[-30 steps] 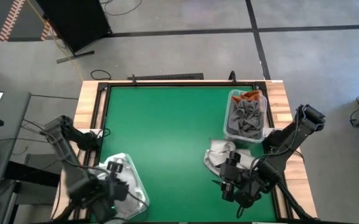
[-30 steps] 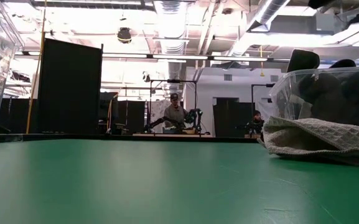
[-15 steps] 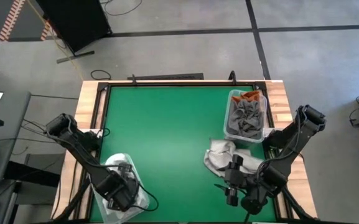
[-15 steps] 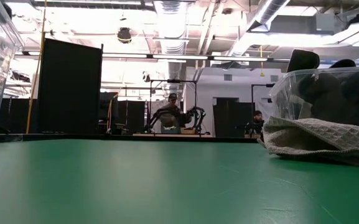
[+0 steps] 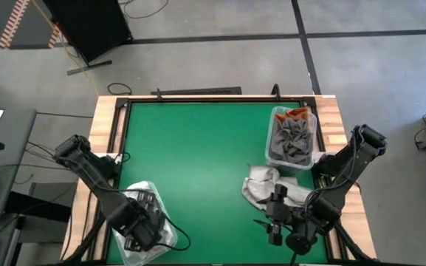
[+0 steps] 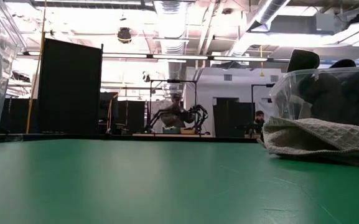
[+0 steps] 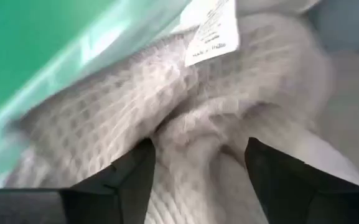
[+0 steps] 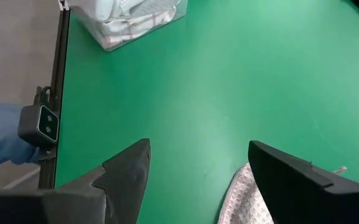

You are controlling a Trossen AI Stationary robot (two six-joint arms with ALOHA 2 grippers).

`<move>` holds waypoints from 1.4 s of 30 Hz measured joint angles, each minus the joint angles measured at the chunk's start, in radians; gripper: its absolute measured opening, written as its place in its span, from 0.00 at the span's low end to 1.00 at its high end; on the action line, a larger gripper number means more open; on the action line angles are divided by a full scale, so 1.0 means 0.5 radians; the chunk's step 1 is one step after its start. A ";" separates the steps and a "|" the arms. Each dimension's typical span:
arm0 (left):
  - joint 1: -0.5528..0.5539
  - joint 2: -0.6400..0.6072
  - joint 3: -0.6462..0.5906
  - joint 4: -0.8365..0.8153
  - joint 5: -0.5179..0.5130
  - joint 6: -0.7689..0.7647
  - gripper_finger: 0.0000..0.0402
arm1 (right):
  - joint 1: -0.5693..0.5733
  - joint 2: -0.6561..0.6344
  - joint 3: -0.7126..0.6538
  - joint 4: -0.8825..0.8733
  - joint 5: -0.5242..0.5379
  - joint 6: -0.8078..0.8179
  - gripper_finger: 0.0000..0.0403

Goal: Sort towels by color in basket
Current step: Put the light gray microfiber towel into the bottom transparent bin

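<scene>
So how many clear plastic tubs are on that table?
2. One tub sits at the right far side, holding grey and orange towels; the other tub is at the left near corner, holding white towels, with the left tool in it.

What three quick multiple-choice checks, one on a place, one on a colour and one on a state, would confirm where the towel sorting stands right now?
1. Where is the left gripper?
A. Over the bin of white towels at the table's near-left corner
B. Over the middle of the table
C. Over the bin at the far right

2. What colour are most towels in the right-hand bin?
A. White
B. Grey
C. Blue

3. What is the state of the right gripper?
A. Shut on a towel
B. Open, holding nothing
C. Hidden inside a bin

Key: 1 A, the left wrist view looks straight down on a white waffle towel inside the clear bin. 2 B, grey towels fill it, with an orange towel at its far end. 3 B, its fingers stand apart above the green table, beside a loose pale towel.
</scene>
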 joint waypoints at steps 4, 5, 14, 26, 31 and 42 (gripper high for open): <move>-0.001 0.000 0.362 -0.229 -0.072 0.027 0.62 | -0.001 0.001 0.000 0.000 0.000 -0.013 0.75; 0.000 -0.001 0.450 -0.274 -0.104 0.027 0.62 | -0.001 0.001 0.000 0.000 0.000 -0.014 0.75; 0.025 -0.004 0.914 -0.266 -0.758 0.460 0.61 | 0.056 0.001 0.000 -0.094 -0.023 0.075 0.75; 0.538 0.004 0.571 0.584 -0.999 1.322 0.61 | 0.257 0.015 0.000 -0.896 -0.457 1.236 0.75; 0.767 0.004 0.290 1.048 -0.815 1.529 0.61 | 0.320 0.071 -0.006 -1.282 -0.664 1.684 0.75; 1.052 0.004 -0.344 2.078 -0.549 1.827 0.63 | 0.324 0.126 -0.387 -1.154 -1.088 1.940 0.75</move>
